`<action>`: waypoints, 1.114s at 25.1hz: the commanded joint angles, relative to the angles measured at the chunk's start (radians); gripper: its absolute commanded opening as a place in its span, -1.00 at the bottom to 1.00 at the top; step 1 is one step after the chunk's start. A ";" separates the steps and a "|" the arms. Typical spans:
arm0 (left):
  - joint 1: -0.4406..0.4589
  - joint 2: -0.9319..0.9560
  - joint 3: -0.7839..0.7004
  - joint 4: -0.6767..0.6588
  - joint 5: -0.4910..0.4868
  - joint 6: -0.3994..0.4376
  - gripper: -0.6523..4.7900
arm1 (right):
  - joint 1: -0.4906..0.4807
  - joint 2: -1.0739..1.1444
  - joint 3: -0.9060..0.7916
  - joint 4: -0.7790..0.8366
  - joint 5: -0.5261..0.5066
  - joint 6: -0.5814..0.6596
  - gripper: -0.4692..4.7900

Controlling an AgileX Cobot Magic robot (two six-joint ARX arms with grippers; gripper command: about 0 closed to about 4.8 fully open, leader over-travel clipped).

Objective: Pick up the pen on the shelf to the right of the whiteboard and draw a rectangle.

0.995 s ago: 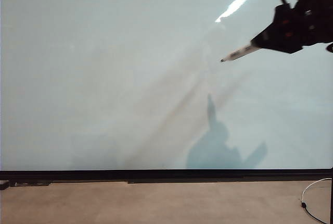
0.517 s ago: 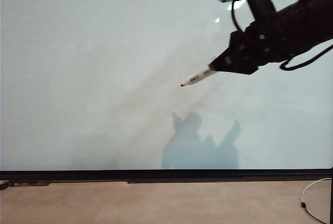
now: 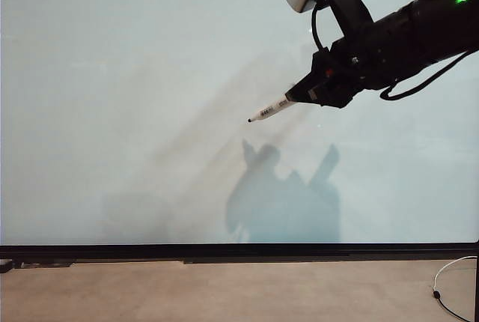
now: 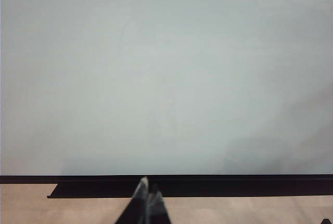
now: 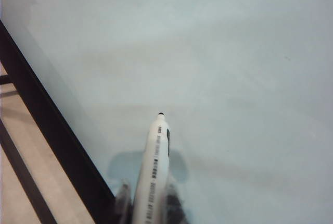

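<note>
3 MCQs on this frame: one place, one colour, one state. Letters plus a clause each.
1. Where is the right gripper in the exterior view?
A. Upper right, in front of the whiteboard
B. Down at the floor strip
C. Far left edge

2. What colour is the tip of the pen?
A. Red
B. Black
C. Green

3. What is the state of the whiteboard's surface?
A. A finished rectangle is drawn
B. Half a rectangle is drawn
C. No ink marks show

Answers:
1. A: the dark right arm reaches in from the upper right, and the pen points down-left over the board.
2. B: the white barrel ends in a black tip, also clear in the right wrist view.
3. C: only shadows and glare lie on the board. The left gripper sits low near the board's bottom edge, jaws together.
</note>
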 commanded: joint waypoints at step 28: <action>0.000 0.000 0.003 0.006 0.000 0.004 -0.78 | -0.003 -0.001 0.026 0.000 0.045 -0.143 -0.85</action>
